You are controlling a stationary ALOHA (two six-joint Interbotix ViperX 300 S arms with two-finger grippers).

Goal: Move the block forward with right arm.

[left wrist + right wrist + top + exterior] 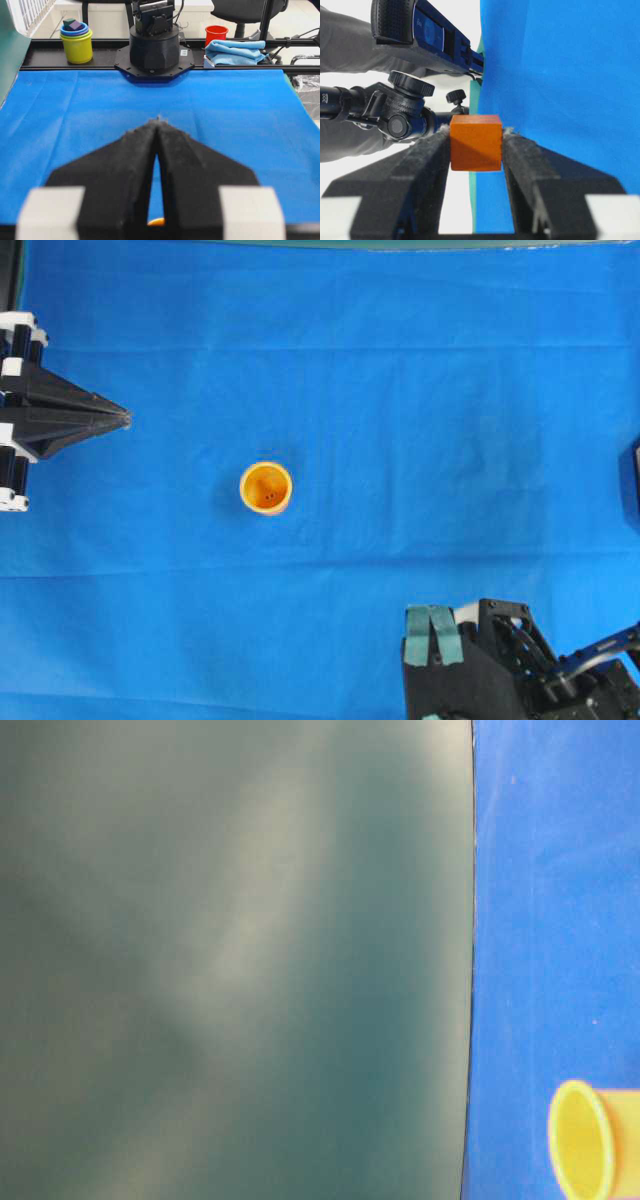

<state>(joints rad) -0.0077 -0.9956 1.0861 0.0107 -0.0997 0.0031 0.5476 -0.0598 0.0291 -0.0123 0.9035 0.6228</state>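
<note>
The block [475,142], a small orange cube, is pinched between the two black fingertips of my right gripper [476,131] in the right wrist view. That gripper [433,628] is at the bottom right of the overhead view, near the cloth's front edge; the block does not show there. My left gripper [125,420] rests at the far left with its pointed jaws [159,121] shut on nothing. A yellow-orange cup [266,487] stands in the middle of the blue cloth, well away from both grippers.
The cup [585,1140] also shows in the table-level view beside a dark green panel [230,960]. Beyond the cloth's far edge are stacked cups [76,42], a red cup [216,34] and a blue towel [235,50]. A camera mount [405,105] stands off the cloth's edge.
</note>
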